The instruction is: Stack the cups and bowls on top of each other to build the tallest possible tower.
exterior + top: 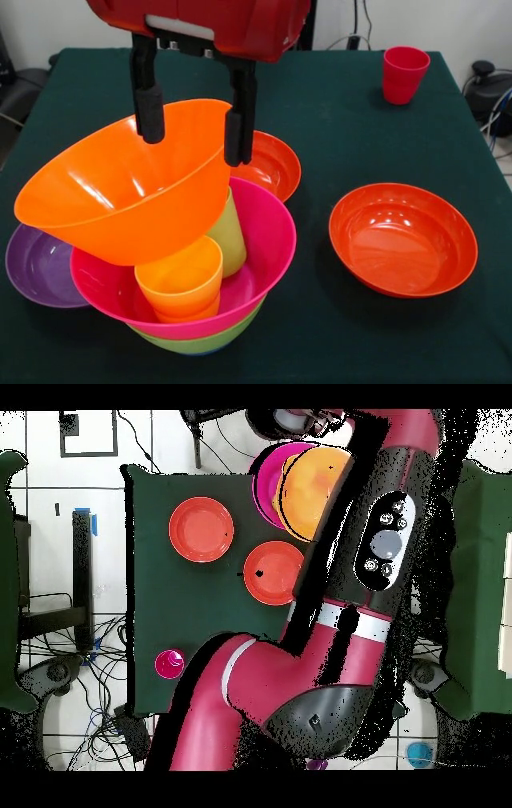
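So the tower [192,280] is maybe halfway there. Right under my fingers a green bowl [200,342] sits in the blue one, the pink bowl [268,240] is nested in the green one, and inside that are a yellow-orange cup [180,280] and a lime green cup [228,232]. The big orange bowl [120,192] is tipped over on top of them, leaning on the cups with its mouth tilted up toward me.

Still loose: one red-orange bowl [402,238] well off to one side of my fingers on the surface, another red-orange bowl [272,164] tucked just behind the pile, the purple bowl [40,264] just past the tower on the other side, and the red cup [404,74] way off at a far corner. Only a sliver of the blue bowl shows, under the green one.

My gripper [196,120] hangs straight down from above, fingers [149,112] pointing at the surface. They hover above the orange bowl, wide open, so I'm not gripping that bowl. From overhead my arm covers only one side of the pile.
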